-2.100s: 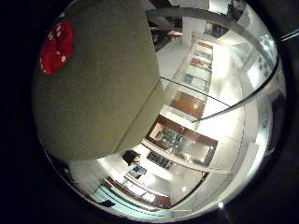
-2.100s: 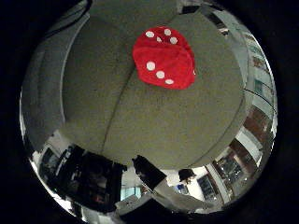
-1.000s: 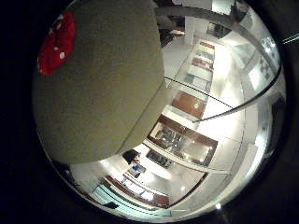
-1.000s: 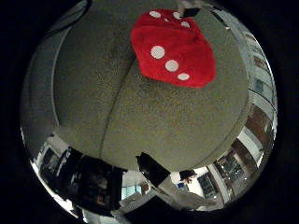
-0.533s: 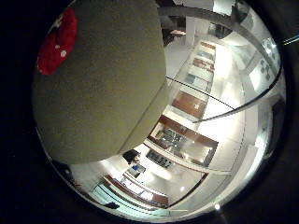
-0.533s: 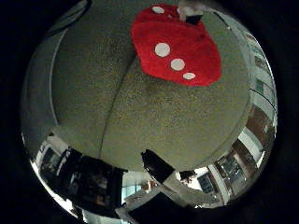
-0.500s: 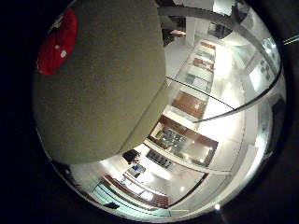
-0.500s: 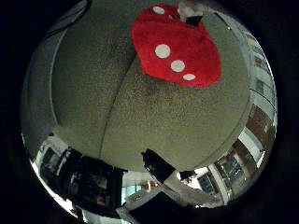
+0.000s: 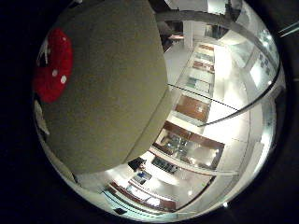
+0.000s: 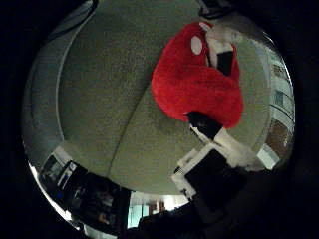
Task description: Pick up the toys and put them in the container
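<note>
A red plush toy [image 10: 194, 84] with white dots lies on an olive-grey padded surface [image 10: 99, 89] and fills much of the thumb side view, so it is close to my palm. My right hand [image 10: 214, 164] is curled round it. One white and black finger [image 10: 222, 47] presses on its far side and another finger [image 10: 207, 127] digs into its near side, denting the plush. The little finger side view shows the same toy [image 9: 53, 65] at the rim of the picture. No container is in view.
The padded surface ends in a rounded edge [image 9: 156, 119], with a bright room and a pale floor [image 9: 219, 126] beyond it. A seam [image 10: 132, 124] runs across the surface beside the toy.
The palm has come closer to the toy, which now looks much bigger. Fingers that were out of view have curled in and closed on it, squeezing its shape.
</note>
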Tool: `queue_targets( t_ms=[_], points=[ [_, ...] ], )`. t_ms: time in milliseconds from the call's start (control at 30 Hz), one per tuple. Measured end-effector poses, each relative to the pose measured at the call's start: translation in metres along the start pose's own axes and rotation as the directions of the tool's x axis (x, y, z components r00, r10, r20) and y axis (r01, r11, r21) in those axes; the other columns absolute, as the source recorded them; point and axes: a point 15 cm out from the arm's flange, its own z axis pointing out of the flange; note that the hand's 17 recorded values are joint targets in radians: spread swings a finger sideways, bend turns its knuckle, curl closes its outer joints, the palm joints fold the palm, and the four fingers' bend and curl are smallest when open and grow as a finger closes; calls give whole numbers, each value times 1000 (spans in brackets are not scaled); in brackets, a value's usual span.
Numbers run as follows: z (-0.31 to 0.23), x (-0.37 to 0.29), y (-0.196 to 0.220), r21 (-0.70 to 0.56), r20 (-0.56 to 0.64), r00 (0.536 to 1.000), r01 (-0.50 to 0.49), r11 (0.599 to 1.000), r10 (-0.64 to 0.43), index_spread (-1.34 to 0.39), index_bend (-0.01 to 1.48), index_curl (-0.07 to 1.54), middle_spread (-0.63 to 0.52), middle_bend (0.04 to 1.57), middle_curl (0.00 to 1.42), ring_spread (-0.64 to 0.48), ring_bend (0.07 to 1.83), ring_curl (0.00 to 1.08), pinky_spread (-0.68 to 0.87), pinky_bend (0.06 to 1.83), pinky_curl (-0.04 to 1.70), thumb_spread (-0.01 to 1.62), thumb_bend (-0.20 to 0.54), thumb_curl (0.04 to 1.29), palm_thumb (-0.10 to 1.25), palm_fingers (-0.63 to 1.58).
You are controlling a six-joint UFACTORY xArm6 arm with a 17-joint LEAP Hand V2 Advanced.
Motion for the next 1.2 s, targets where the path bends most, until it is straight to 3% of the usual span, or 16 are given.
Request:
queue_targets(
  t_ms=[233,633,933,1200],
  points=[
    [-8,9,-12,58,-4,1000,1,998,-1,-387,1301,637,-254,410,392,0,158,79,288,183,89,922,-16,368,1027,379],
    [-8,33,-4,52,-32,999,-3,999,5,-368,1345,601,-304,454,427,-16,160,86,286,190,73,894,-20,357,1040,377],
    [-28,76,26,1,-65,997,-41,999,41,-364,1359,585,-309,464,442,-15,159,87,277,192,73,893,-20,354,1041,374],
    [-78,108,64,-8,-84,994,-68,998,67,-362,1368,577,-309,464,449,-12,158,81,272,193,77,893,-20,352,1041,370]
  ],
)
